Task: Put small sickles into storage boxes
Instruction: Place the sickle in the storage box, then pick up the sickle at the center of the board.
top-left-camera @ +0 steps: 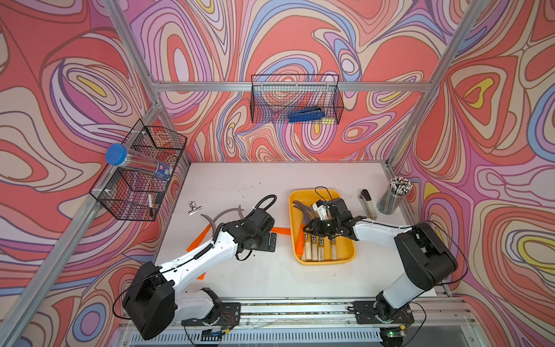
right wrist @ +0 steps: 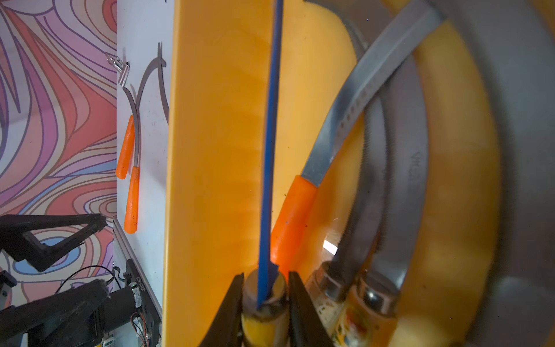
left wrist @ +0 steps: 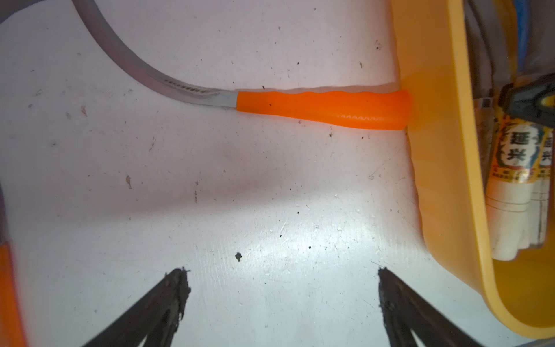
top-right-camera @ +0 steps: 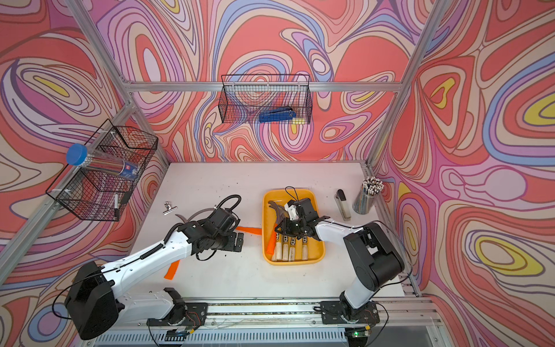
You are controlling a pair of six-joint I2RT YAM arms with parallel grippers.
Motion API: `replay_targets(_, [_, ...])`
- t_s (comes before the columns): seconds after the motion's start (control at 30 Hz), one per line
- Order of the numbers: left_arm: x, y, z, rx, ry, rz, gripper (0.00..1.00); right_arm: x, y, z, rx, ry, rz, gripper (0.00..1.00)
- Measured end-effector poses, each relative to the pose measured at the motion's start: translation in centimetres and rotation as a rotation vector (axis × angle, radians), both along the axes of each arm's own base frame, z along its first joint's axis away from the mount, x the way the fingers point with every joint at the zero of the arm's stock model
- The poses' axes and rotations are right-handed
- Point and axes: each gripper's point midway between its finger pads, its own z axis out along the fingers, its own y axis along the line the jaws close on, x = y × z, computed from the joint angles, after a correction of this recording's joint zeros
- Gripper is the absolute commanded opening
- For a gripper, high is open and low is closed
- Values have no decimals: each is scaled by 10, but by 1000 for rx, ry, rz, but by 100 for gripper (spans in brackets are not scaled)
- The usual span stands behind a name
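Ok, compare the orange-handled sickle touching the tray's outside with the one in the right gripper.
The orange-handled sickle lies on the table outside the yellow tray; the wood-handled sickle is inside it. The first is free, the left gripper open short of it; the right gripper clamps the second near its blade. Both are small sickles.

White arm links [top-left-camera: 222, 240], black joint housings [top-left-camera: 426, 258], corrugated black cable conduit [top-left-camera: 268, 197].
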Motion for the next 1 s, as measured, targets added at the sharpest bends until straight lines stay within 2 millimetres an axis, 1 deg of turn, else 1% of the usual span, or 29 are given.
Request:
replay_targets(0.07, [1, 4, -2, 11, 4, 13, 100, 0, 0, 0, 0, -5, 2, 43])
replay_targets(0.17, [1, 11, -4, 29, 13, 39, 100, 0, 0, 0, -3, -4, 3, 61])
replay_targets(0.2, [2, 15, -4, 36, 18, 53, 100, 0, -1, -1, -7, 1, -3, 70])
replay_targets(0.23, [2, 19, -5, 43, 21, 68, 100, 0, -3, -2, -14, 4, -5, 81])
replay_targets(0.3, [3, 28, -6, 58, 29, 104, 100, 0, -2, 2, -14, -8, 2, 98])
replay_targets(0.4, [3, 45, -5, 90, 25, 165, 100, 1, -4, 16, -17, -46, -2, 98])
replay_targets(0.5, [0, 63, 0, 123, 5, 223, 100, -1, -8, 25, -25, -61, -12, 98])
replay_targets(0.6, [-4, 74, 4, 128, -10, 265, 100, -2, -11, 36, -25, -75, -20, 98])
replay_targets(0.77, [-7, 87, 4, 151, 7, 315, 100, 4, -8, 60, -3, -89, -37, 98])
replay_targets(0.9, [-10, 97, 3, 230, 53, 340, 100, 15, -2, 84, 28, -92, -64, 98])
replay_targets(1.0, [-4, 103, 7, 281, 75, 369, 100, 19, 2, 95, 64, -89, -75, 98])
